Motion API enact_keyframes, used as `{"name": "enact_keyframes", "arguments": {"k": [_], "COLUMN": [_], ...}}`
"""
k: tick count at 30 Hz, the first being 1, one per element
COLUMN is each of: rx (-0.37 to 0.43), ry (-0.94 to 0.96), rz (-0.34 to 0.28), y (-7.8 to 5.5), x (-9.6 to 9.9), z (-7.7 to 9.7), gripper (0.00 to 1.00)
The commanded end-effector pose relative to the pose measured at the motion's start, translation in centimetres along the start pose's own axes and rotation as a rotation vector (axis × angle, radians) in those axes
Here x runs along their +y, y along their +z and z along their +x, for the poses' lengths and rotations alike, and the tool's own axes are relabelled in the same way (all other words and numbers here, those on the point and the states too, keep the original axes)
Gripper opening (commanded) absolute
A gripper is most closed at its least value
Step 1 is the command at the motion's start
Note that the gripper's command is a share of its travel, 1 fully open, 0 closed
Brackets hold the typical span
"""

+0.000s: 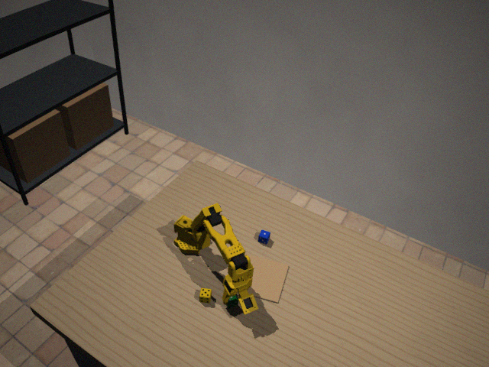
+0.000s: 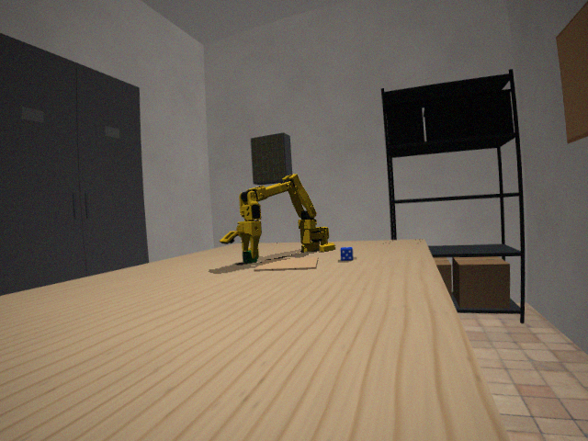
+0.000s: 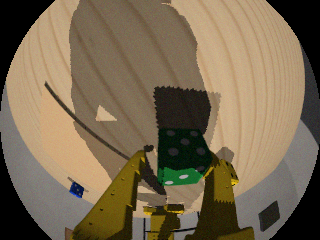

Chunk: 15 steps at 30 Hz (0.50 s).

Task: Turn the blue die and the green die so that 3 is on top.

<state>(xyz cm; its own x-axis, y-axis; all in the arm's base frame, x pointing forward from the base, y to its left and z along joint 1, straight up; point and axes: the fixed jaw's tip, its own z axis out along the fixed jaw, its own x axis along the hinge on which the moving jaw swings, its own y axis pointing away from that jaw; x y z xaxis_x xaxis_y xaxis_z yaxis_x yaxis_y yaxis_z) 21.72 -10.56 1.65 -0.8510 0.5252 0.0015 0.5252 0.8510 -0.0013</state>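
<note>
The green die (image 1: 231, 300) (image 2: 247, 256) (image 3: 182, 150) stands on the table, off the mat. My gripper (image 1: 231, 302) (image 2: 249, 257) (image 3: 177, 154) is low around it, fingers partly open. In the wrist view a narrow gap shows beside the left finger; the right finger is at or very near the die. Its dark face shows 5; its top number is unclear. The blue die (image 1: 263, 236) (image 2: 346, 254) (image 3: 76, 189) lies flat off the mat, apparently 1 on top. The yellow die (image 1: 205, 294) (image 3: 233, 175) shows 5 on top. The mat (image 1: 272, 278) (image 2: 285, 266) (image 3: 60, 125) lies flat.
The yellow die is close to the green die, on the side towards the table's left edge in the top view. The mat is on the green die's other side. The arm hangs over part of the mat. The table (image 1: 355, 300) (image 2: 285, 356) carries everything; a shelf (image 1: 59, 79) (image 2: 456, 249) stands beyond it.
</note>
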Motion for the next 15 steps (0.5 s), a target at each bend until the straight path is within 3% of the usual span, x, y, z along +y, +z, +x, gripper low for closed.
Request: {"name": "enact_keyframes", "arguments": {"k": [1, 15], "rx": [-0.04, -0.04], "ry": [0.001, 0.001], "rz": [-0.004, -0.003], "y": [-0.63, -0.63], "x": [-0.27, -0.6], "z": [-0.48, -0.47], "gripper": [0.22, 0.16]}}
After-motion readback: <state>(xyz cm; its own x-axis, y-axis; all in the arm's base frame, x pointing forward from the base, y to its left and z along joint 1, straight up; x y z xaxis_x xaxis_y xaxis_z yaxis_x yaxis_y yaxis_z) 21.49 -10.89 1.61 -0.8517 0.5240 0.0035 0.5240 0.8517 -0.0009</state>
